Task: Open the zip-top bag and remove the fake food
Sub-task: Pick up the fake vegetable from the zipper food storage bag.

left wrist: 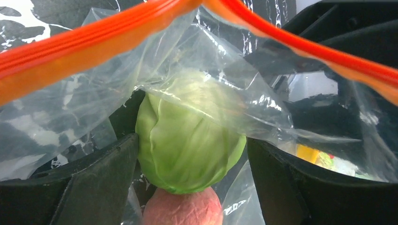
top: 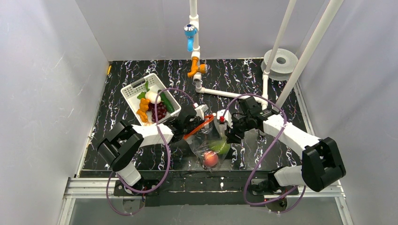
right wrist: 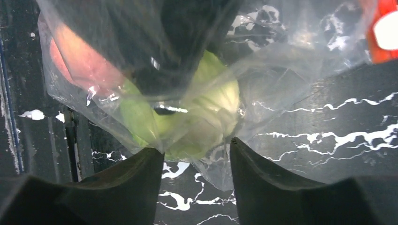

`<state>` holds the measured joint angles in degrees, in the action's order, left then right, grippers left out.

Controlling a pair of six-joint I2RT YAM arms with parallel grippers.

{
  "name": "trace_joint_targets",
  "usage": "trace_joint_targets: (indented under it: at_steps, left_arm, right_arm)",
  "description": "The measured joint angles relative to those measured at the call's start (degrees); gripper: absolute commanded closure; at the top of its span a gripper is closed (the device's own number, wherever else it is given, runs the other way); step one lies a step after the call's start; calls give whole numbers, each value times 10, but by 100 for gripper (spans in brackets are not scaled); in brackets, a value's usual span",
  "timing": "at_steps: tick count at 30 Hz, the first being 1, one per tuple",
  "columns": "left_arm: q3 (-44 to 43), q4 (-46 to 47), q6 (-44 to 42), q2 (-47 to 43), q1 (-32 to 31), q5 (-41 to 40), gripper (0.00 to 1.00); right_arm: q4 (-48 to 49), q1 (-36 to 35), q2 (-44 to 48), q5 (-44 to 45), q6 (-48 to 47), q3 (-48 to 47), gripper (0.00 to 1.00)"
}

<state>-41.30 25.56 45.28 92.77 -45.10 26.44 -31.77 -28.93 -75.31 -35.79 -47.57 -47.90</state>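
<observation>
The zip-top bag [top: 206,143] lies mid-table with its orange-red zip strip [left wrist: 84,44] parted. Two pieces of fake food sit inside it: a green cabbage [left wrist: 187,145] resting against a pink-red peach [left wrist: 183,208]. My left gripper [left wrist: 192,140] reaches in through the mouth, open, its fingers either side of the cabbage; the left one touches it. My right gripper [right wrist: 195,145] stands open outside the bag's right side, with loose clear film hanging between its fingers [right wrist: 136,183]. In the top view the left gripper [top: 190,124] and right gripper [top: 230,133] face each other across the bag.
A white slotted basket [top: 133,90] at the back left holds grapes [top: 159,111], a cucumber [top: 167,104], a white piece and orange pieces. A white pipe frame [top: 220,92] with orange and blue fittings stands behind. A tape roll [top: 280,61] lies back right. Grey walls enclose the table.
</observation>
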Motion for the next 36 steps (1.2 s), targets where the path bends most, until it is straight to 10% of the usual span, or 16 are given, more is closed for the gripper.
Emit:
trace_joint_targets:
  at_steps: [10, 12, 14, 16, 23, 32, 36]
  left_arm:
    - [-56, -72, -22, 40, -16, -5, 22]
    - [-57, -73, -21, 41, -16, -5, 32]
    - [-57, -72, -17, 41, -16, -5, 64]
    - [-57, -70, -4, 43, -17, -5, 66]
    - [-57, -53, 38, 53, -17, 2, 100]
    - [-24, -85, 21, -7, -20, -36, 100]
    - [0, -93, 2, -78, -19, -87, 100]
  right_arm:
    - [8, -24, -17, 31, 43, 0, 83]
    - [11, -24, -17, 37, 42, 0, 89]
    - [15, -23, -17, 42, 40, 0, 90]
    - [18, -23, -19, 44, 37, 0, 89]
    - [19, -23, -21, 52, 27, -1, 69]
    - [38, -23, -18, 43, 21, -3, 5]
    - [30, -22, -15, 19, 24, -3, 2]
